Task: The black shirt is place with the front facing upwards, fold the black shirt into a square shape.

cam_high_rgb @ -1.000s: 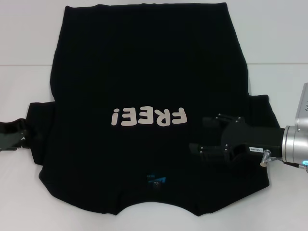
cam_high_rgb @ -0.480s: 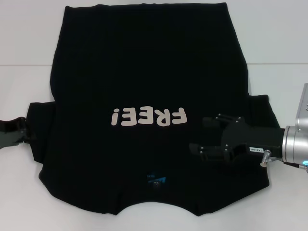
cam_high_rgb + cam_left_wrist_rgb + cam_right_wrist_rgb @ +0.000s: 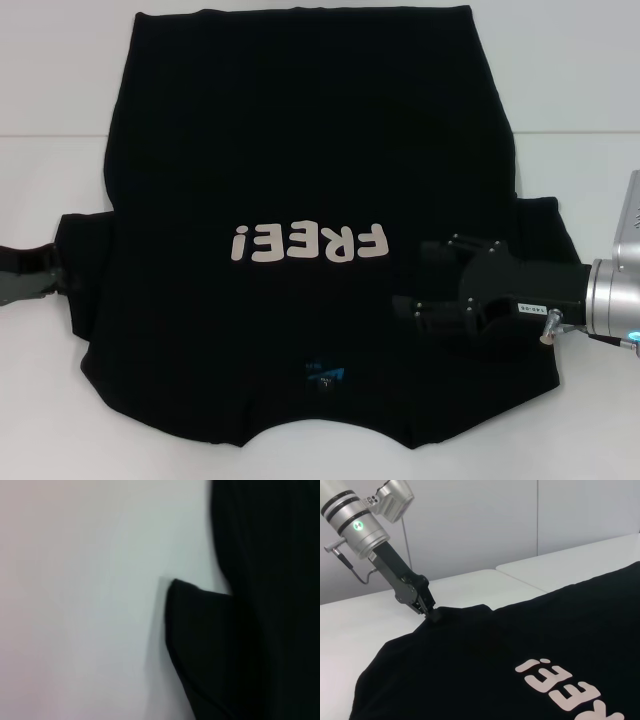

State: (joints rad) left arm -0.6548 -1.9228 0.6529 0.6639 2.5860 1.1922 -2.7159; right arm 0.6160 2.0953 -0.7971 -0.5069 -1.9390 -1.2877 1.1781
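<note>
The black shirt [image 3: 310, 170] lies spread flat on the white table [image 3: 50, 80], front up, its pale "FREE!" lettering [image 3: 308, 243] reading upside down from the head view and the small blue neck tag [image 3: 325, 374] sitting near the collar on the robot's side. The right gripper [image 3: 415, 280] hovers over the shirt's right shoulder region, pointing inward toward the chest — its two fingers [image 3: 440, 250] stand apart, one just beside the end of the lettering and the other nearer the collar, with only flat fabric between them and nothing in their hold. The neck tag lies inward of this gripper and closer to the robot. Across the garment, the left gripper [image 3: 431, 612] is at the outer edge of the left sleeve [image 3: 85, 265], its tips touching the sleeve's hem — whether it is pinching the fabric cannot be told. The left wrist view shows that sleeve corner [image 3: 200, 630] lifted slightly off the bare tabletop.
</note>
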